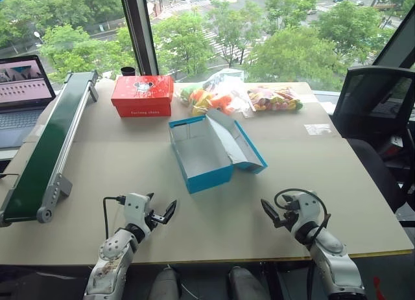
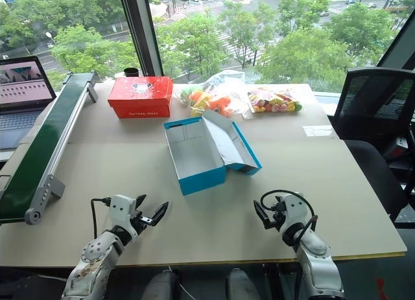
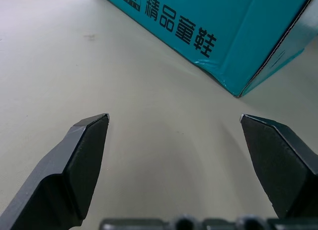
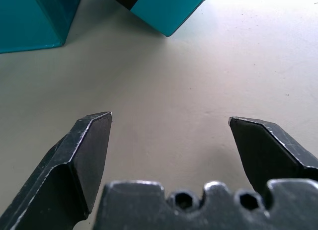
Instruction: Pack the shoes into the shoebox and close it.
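The blue shoebox (image 1: 209, 177) stands open in the middle of the table, its white inside bare as far as I can see. Its hinged lid (image 1: 243, 144) lies back towards the right. The shoes are out of view. My left gripper (image 1: 161, 208) hovers low over the table's near edge, open and holding nothing, with the box's printed blue wall (image 3: 233, 31) ahead of it. Over on the near right, my right gripper (image 1: 275, 212) is open too and holds nothing; a corner of the shoebox (image 4: 30, 16) and the lid's tip (image 4: 169, 6) lie ahead of it.
A red box (image 1: 142, 96) and clear bags of colourful toys (image 1: 214, 96) sit at the table's back. A green conveyor (image 1: 52, 144) runs along the left side, a laptop (image 1: 23, 92) beyond it. A black office chair (image 1: 376, 112) stands at the right.
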Robot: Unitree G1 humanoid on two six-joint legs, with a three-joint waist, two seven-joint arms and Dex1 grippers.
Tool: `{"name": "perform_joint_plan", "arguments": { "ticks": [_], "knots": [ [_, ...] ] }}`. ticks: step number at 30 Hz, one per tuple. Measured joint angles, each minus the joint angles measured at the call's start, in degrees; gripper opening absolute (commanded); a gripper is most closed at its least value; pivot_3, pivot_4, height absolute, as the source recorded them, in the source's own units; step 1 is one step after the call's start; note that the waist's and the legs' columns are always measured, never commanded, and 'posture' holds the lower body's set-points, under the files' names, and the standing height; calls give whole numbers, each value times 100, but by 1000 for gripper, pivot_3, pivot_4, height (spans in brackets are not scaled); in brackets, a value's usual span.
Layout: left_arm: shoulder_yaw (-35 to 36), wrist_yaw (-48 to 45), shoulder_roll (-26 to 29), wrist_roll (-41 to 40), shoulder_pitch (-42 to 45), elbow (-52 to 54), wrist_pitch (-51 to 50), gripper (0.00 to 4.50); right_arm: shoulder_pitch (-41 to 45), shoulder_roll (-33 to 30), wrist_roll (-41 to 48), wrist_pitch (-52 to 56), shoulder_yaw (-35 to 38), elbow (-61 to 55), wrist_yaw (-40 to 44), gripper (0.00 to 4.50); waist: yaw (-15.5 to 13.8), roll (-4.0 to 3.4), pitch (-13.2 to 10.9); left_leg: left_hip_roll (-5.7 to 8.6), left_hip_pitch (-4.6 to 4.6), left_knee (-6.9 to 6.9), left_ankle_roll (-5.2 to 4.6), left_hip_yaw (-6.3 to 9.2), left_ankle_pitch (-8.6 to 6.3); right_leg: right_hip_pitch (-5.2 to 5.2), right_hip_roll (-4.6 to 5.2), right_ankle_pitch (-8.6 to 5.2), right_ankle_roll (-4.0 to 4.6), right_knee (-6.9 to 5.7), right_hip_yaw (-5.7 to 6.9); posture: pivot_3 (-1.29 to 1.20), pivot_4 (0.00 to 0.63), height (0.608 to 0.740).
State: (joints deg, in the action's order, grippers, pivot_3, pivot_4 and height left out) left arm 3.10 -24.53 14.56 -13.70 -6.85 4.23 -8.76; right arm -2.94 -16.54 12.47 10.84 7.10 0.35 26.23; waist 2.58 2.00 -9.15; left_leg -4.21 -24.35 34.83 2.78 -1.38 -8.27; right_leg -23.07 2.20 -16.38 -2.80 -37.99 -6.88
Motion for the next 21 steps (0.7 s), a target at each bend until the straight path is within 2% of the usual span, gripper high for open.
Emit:
{"name": "perform_joint_plan", "arguments": {
  "ticks": [5,8,11,15,21],
  "knots": [
    [107,-2,19,-13,65,-87,30,4500,0,-135,-19,13,-27,-43,18,4475,-1,0,0,1,-1,0,0,0,0,-1,0,0,0,0,0,0,150,739],
    [382,9,233,-75,300,-193,26,4500,1,-564,126,333,123,-394,166,4475,-8,1,-1,1,-6,1,0,0,0,-7,1,0,-1,-2,0,0,150,739],
    [884,-6,741,-174,764,-252,21,4500,256,-1176,566,950,652,-820,328,4475,-8,2,-1,2,-4,4,0,1,1,-2,1,1,-3,-1,0,0,150,739],
    [1274,5,1145,-319,1727,-306,5,4500,1107,-1993,1132,1740,1015,-1138,607,4475,-2,6,-3,4,-4,2,-1,1,1,0,1,3,-8,2,0,0,150,739],
    [1463,451,1589,-44,2818,-719,-6,4500,2443,-2241,1667,2524,787,-1236,934,4475,15,8,-3,8,-18,-2,-14,3,-9,-4,2,6,-3,14,-1,0,150,739]
  ]
}}
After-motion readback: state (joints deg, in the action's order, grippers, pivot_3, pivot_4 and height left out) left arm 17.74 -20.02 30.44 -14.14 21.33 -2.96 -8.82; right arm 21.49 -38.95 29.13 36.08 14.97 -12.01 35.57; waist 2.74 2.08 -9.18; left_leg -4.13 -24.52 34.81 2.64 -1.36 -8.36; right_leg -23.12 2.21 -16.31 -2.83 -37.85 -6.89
